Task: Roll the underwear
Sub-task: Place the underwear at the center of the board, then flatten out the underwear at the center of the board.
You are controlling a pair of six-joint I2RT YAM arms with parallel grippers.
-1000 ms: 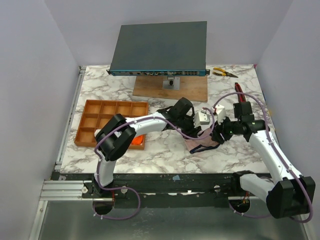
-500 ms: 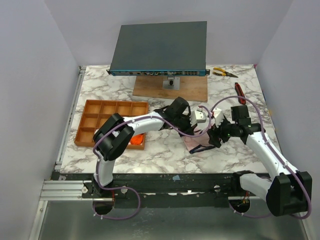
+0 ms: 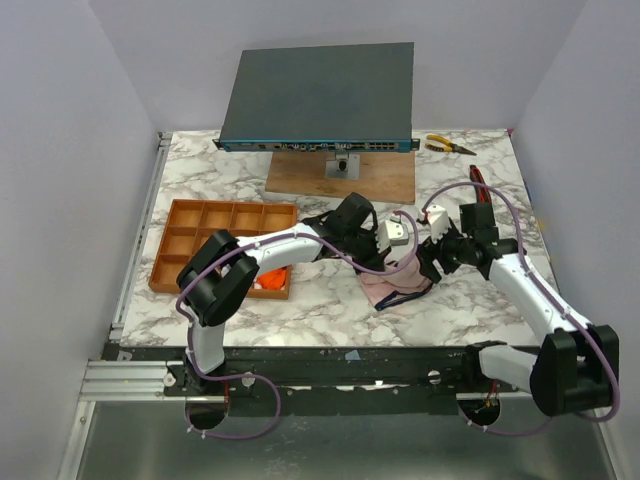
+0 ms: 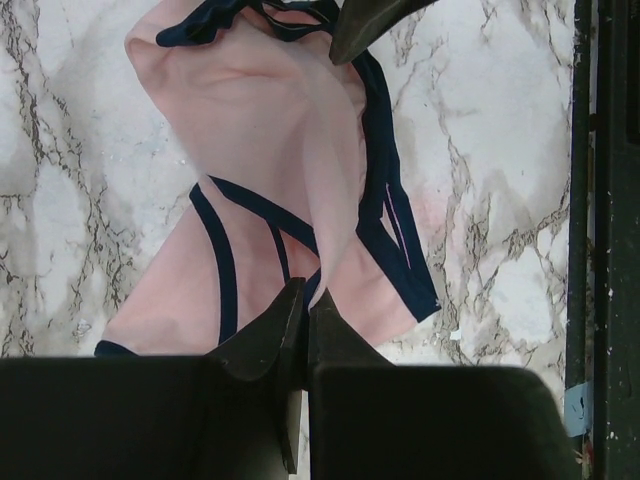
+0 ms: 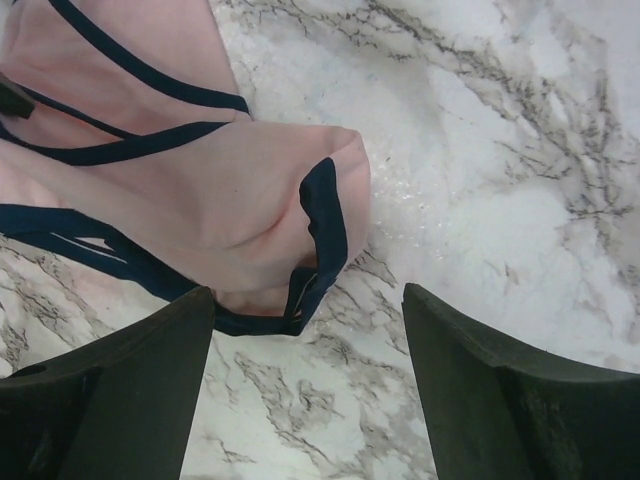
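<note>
Top external: left arm point(image 3: 290, 243) reaches right, jaws pinched on pink underwear point(image 3: 388, 290).

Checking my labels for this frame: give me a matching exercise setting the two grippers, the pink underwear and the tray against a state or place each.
1 left gripper
2 right gripper
3 pink underwear
4 tray

A jaws open
B left part of the table
C shut on the pink underwear
D near the table's middle

Pairs: 1-C, 2-A, 3-D, 4-B
</note>
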